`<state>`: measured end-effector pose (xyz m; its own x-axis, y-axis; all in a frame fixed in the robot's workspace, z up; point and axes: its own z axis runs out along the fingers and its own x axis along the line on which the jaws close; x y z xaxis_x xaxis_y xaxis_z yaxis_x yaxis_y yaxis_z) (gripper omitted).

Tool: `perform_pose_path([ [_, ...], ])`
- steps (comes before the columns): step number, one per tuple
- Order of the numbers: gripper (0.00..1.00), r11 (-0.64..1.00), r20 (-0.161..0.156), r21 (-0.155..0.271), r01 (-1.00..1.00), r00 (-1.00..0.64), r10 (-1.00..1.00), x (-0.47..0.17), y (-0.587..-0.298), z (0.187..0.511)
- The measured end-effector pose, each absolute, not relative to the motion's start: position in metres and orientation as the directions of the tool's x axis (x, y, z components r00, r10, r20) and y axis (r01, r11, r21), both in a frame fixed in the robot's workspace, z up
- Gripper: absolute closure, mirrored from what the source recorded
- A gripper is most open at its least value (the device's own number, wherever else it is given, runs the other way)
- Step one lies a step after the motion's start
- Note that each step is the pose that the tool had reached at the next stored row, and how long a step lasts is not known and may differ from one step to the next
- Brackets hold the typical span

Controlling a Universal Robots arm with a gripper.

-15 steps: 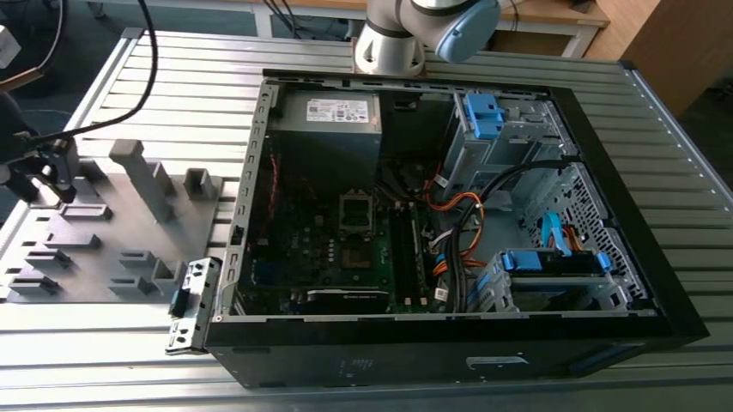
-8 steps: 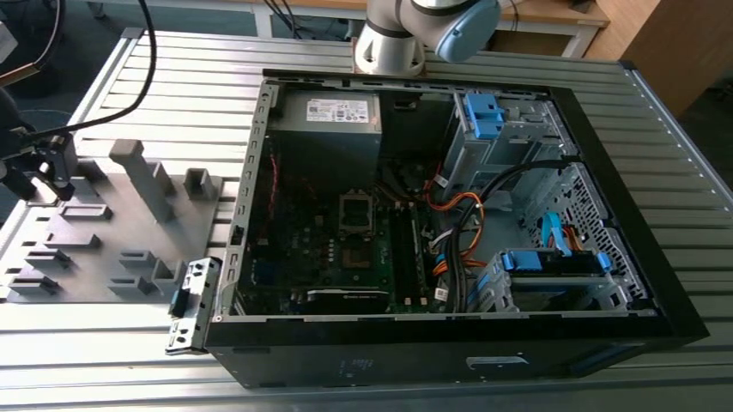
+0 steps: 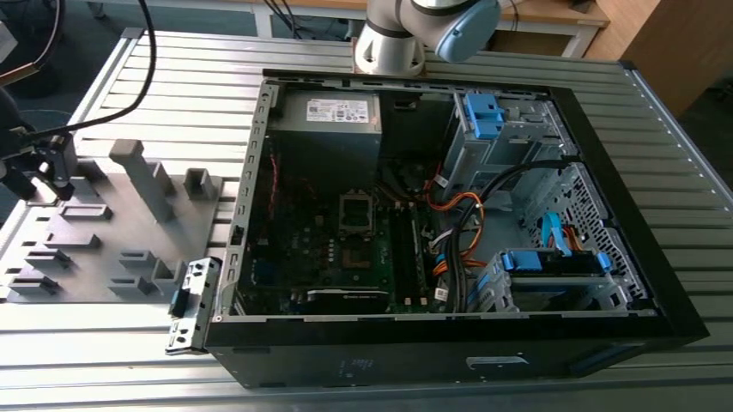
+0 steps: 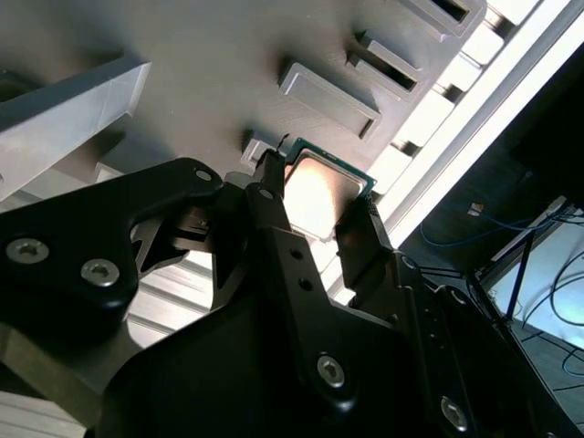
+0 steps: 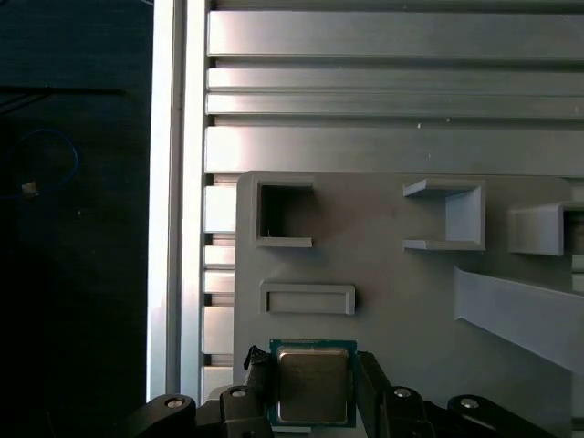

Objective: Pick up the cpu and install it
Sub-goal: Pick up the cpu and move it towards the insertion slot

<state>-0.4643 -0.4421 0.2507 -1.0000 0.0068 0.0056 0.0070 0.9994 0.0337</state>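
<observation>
From where I stand, the claw (image 5: 315, 391) has its 2 fingers (image 5: 259, 383) squeezed on the sides of the cpu (image 5: 313, 379), just over the grey tray (image 5: 411, 301), so it should keep the chip flat and not squeeze hard.

Table (image 3: 687, 163) is ribbed aluminium - long silver-grey slats, w/ a pale rail along the edge in the first wrist view. Biggest thing on it is a black PC case (image 3: 458, 356), lying flat w/ the side panel off, filling the middle and the exterior view's right. Just beside it, on the exterior view's left, sits a flat grey plastic tray (image 3: 103, 257) w/ raised blocks & pockets. A small metal bracket (image 3: 190, 305) sits at the case's near corner, btwn case & tray - can't tell if it's attached. The arm's base (image 3: 390, 47) stands at the far side, behind the case.
</observation>
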Motion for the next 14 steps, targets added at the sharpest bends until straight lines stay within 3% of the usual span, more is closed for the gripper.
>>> perform_pose_path([
  [14, 0.53, 0.999, 0.005, 0.034, 0.007, -1.0, 0.007, -0.464, -0.442, 0.27],
])
